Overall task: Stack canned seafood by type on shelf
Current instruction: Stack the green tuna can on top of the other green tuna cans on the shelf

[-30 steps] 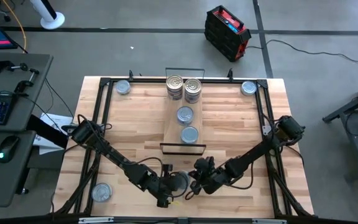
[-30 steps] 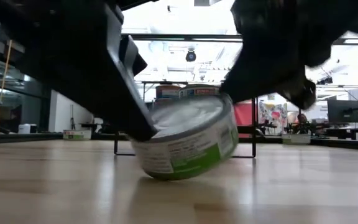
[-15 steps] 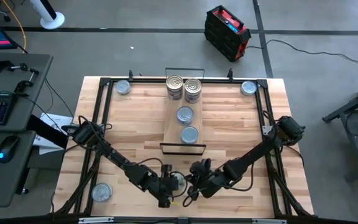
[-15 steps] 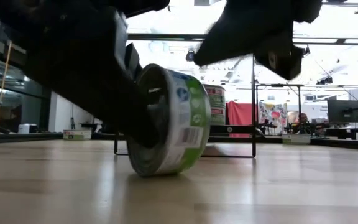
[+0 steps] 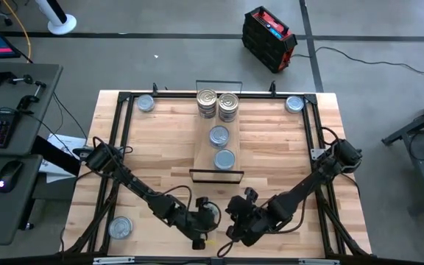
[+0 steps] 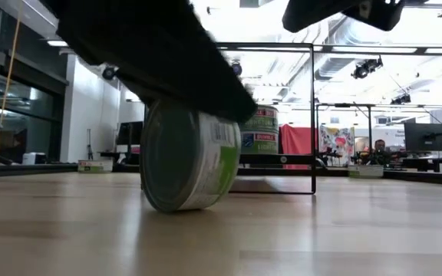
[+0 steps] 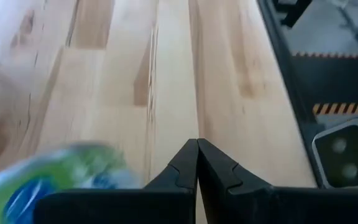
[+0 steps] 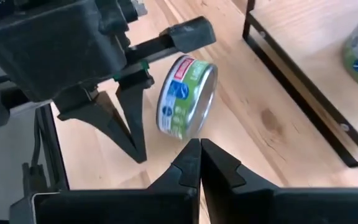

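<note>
Both grippers' fingers are pressed closed on nothing. The left gripper (image 5: 199,237) leans against a green-labelled tin (image 8: 187,96) standing on its edge on the worktop (image 5: 160,147), seemingly touching it; the right gripper (image 8: 199,149) is just beside it. Near the shelf (image 5: 201,158), this tin waits. Four tins sit on the shelf; three others lie scattered.

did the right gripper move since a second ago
Yes. In the low view the right gripper has risen, staying beside the green-labelled tin.
</note>
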### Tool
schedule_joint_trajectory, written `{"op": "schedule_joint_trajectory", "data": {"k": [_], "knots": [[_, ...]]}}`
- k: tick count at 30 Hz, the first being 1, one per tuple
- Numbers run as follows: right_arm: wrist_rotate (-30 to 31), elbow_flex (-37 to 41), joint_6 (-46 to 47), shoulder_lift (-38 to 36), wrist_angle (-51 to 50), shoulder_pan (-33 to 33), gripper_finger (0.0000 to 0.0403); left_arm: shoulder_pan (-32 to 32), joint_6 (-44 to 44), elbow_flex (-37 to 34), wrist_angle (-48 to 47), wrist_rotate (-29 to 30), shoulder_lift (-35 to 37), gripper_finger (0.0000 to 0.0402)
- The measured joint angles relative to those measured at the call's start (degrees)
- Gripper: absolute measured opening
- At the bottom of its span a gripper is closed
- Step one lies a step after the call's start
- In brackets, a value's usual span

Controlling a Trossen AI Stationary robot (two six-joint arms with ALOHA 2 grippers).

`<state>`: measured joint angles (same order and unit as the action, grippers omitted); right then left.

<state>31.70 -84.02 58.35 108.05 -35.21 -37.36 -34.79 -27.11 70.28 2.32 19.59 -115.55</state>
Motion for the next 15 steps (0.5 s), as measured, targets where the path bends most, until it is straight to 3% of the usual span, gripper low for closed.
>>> {"op": "schedule_joint_trajectory", "data": {"k": [7, 11, 15], "knots": [[0.6, -0.8, 1.7, 0.0, -1.8, -1.4, 0.0000, 0.0, 1.1, 0.5, 0.0, -0.1, 0.1, 0.0000], [0.4, -0.8, 2.6, 0.0, -0.7, -2.6, 0.0000, -0.5, 0.6, 4.0, -9.2, -3.6, 3.7, 0.0000], [-0.7, -0.8, 3.2, 0.0, 0.9, -3.3, 0.0000, -1.9, 0.9, 5.1, -21.9, -2.6, 11.8, 0.0000]]}}
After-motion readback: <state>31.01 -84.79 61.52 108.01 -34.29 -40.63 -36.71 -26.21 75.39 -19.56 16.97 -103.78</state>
